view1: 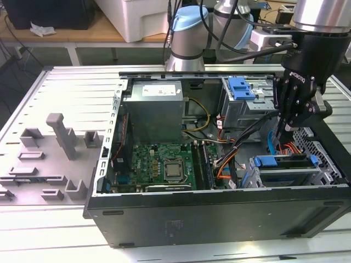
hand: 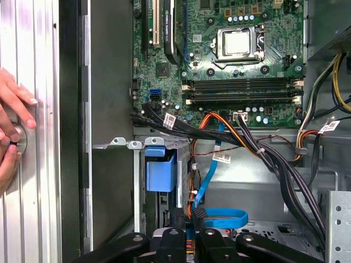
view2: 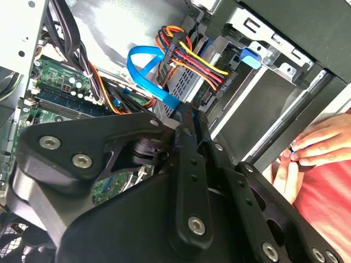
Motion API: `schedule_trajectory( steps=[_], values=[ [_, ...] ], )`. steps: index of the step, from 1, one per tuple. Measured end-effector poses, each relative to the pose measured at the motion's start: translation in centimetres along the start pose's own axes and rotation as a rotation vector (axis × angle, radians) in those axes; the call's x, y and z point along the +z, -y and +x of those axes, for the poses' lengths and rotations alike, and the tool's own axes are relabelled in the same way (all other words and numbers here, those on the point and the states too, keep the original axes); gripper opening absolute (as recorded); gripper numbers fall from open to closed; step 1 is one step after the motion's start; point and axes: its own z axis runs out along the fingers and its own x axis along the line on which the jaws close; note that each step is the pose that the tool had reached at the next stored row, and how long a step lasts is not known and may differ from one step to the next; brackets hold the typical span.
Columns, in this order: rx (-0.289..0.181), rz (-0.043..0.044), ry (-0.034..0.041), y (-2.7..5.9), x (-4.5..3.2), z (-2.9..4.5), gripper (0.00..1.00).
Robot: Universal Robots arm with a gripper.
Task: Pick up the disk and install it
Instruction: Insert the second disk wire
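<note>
The gripper (view1: pixel 285 129) hung inside the open computer case (view1: pixel 219 216), its fingers closed on something thin, just above the blue cable (view2: pixel 143 74) and the plug bundle at the drive cage. The disk (view1: pixel 285 163) sat in that cage near the case's front, its blue rail showing. It looked stiff, fairly heavy and shock-sensitive; the rail edges seemed the safest hold. A person's hand (hand: pixel 12 131) rested outside the case.

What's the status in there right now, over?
End effector low inside the case, above the drive cage. Disk sits in that cage. Blue cable right beside end effector; a hand rests outside the case.
</note>
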Motion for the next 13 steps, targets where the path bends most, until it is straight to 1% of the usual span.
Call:
schedule_trajectory(
  steps=[4,6,8,10,11,12,13],
  values=[
    [0.000,0.0000,0.0004,0.00,0.02,0.04,0.16],
    [0.000,0.0000,0.0029,0.00,0.06,0.24,0.16],
    [0.000,-0.0001,0.0108,0.01,0.12,0.56,0.16],
    [0.000,-0.0002,0.0215,0.01,0.21,0.91,0.16],
    [0.000,-0.0003,0.0283,0.01,0.24,1.09,0.16],
    [0.000,-0.0004,0.0330,0.01,0.27,1.21,0.16],
    [0.000,-0.0005,0.0409,0.02,0.31,1.41,0.16]
  ],
)
